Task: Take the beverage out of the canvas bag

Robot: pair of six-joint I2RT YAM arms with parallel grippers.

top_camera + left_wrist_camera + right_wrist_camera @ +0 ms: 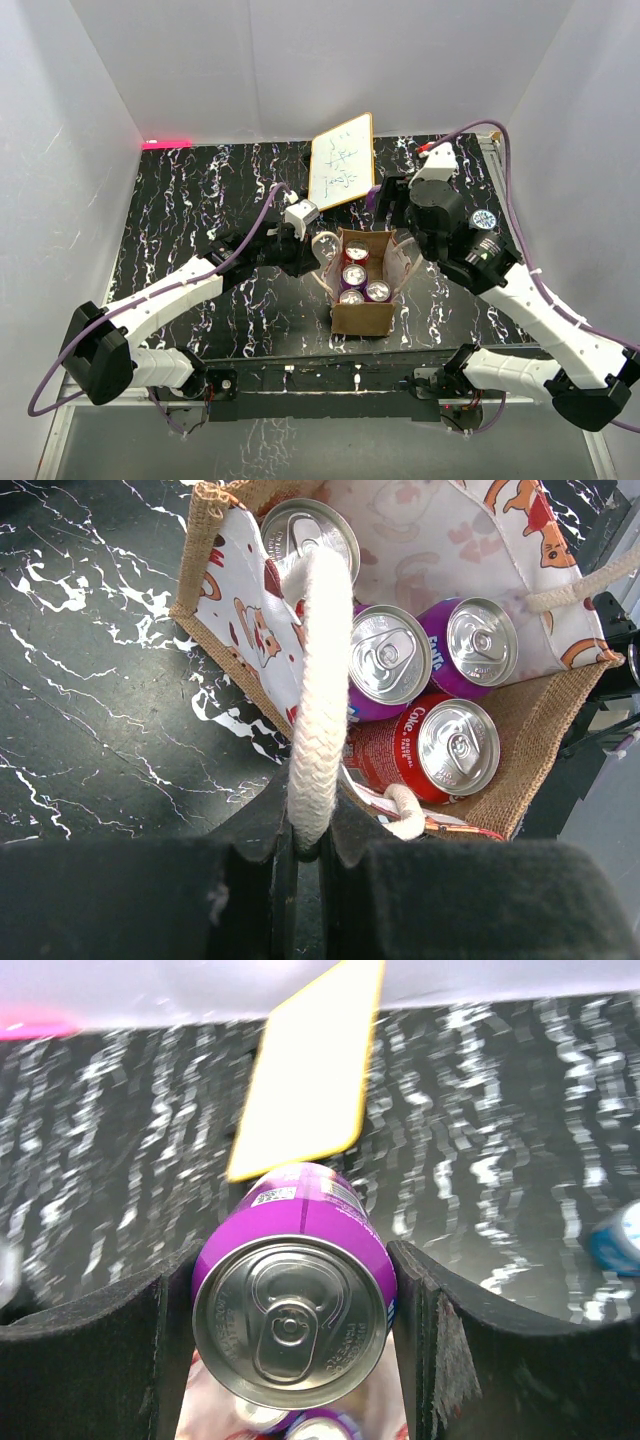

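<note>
My right pincer (290,1312) is clamped on the purple can (300,1215), holding it above the open canvas bag (362,318) on the counter (200,200) — my left pincer (309,825) grips the bag's rope handle (322,670).

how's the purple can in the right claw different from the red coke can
The purple can is gripped in the right claw above the canvas bag; the red Coke can stands inside it beside other cans. One is purple, the other red. Both have silver tops with unopened tabs.

Tan canvas bag (361,318), purple can (292,1295), red can (432,748), black white-veined table (200,200)
</note>
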